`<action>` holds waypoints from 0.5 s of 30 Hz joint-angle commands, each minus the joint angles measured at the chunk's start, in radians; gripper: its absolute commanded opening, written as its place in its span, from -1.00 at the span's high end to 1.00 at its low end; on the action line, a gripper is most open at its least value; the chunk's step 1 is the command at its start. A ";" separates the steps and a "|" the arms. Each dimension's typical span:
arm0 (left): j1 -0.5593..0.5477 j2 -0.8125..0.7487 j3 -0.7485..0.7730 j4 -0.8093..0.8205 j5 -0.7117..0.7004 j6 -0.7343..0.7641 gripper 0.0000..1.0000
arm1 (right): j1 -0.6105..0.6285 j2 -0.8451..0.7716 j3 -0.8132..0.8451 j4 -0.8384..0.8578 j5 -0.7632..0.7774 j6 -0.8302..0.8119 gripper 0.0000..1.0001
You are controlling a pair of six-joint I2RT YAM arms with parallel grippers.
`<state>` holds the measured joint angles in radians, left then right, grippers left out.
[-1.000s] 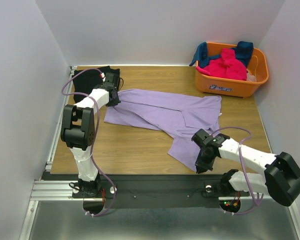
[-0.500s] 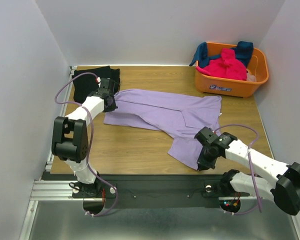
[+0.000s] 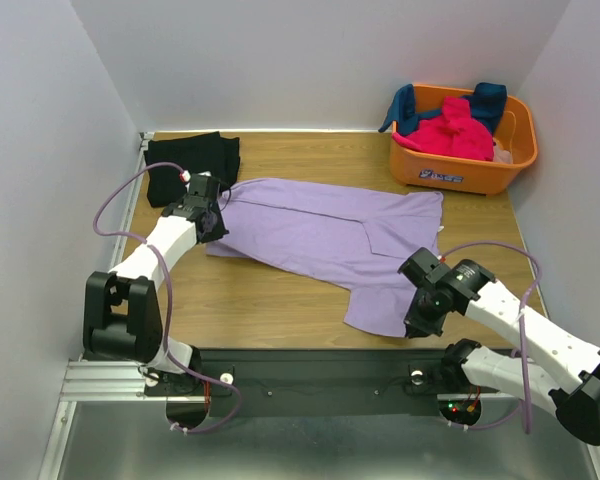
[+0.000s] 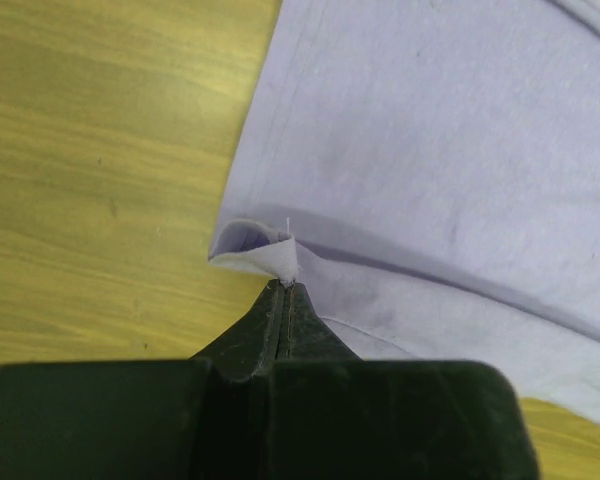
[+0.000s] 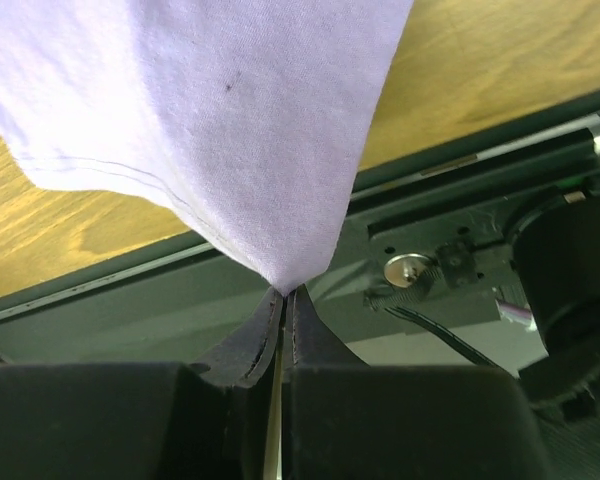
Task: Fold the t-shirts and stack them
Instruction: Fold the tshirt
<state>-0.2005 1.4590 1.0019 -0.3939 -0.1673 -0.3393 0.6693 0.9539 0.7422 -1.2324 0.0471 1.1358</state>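
The lavender-purple t-shirt [image 3: 320, 235] lies spread across the middle of the wooden table. My left gripper [image 3: 213, 228] is shut on its left hem corner [image 4: 265, 250], pinching a small fold just above the wood. My right gripper [image 3: 417, 322] is shut on the shirt's near right corner [image 5: 280, 260], held over the table's front edge. A folded black t-shirt [image 3: 185, 160] lies at the back left. Hot-pink [image 3: 450, 130] and dark teal-blue [image 3: 485, 100] t-shirts sit in the orange basket.
The orange plastic basket [image 3: 460, 170] stands at the back right. White walls close in the left, back and right sides. The black metal rail [image 3: 310, 375] and the arm bases run along the near edge.
Both grippers have moved while holding the lavender shirt. The left came nearer and slightly left, the right moved right. The cloth is stretched flatter and its lower flap is pulled right.
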 commanded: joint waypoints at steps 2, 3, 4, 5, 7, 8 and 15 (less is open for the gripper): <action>0.006 -0.074 -0.039 -0.048 0.020 -0.020 1.00 | 0.009 -0.018 0.057 -0.075 0.034 0.033 0.99; 0.006 -0.083 -0.043 -0.051 0.020 -0.021 1.00 | 0.009 -0.017 0.063 -0.076 0.037 0.033 0.99; 0.006 -0.097 -0.048 -0.052 0.017 -0.021 1.00 | 0.009 -0.015 0.071 -0.076 0.040 0.033 0.99; 0.006 -0.103 -0.052 -0.053 0.014 -0.020 1.00 | 0.010 -0.014 0.080 -0.070 0.048 0.032 0.99; 0.006 -0.100 -0.049 -0.049 0.011 -0.015 1.00 | 0.009 0.003 0.103 -0.035 0.063 0.028 0.99; 0.006 -0.094 -0.036 -0.049 0.014 -0.012 1.00 | 0.009 0.012 0.109 -0.018 0.065 0.025 0.99; 0.006 0.010 0.072 -0.049 0.029 0.022 1.00 | 0.009 0.118 0.160 0.115 0.157 0.027 0.99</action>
<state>-0.2005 1.4387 0.9924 -0.4438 -0.1398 -0.3454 0.6693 1.0344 0.8536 -1.2095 0.1081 1.1496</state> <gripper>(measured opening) 0.019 0.026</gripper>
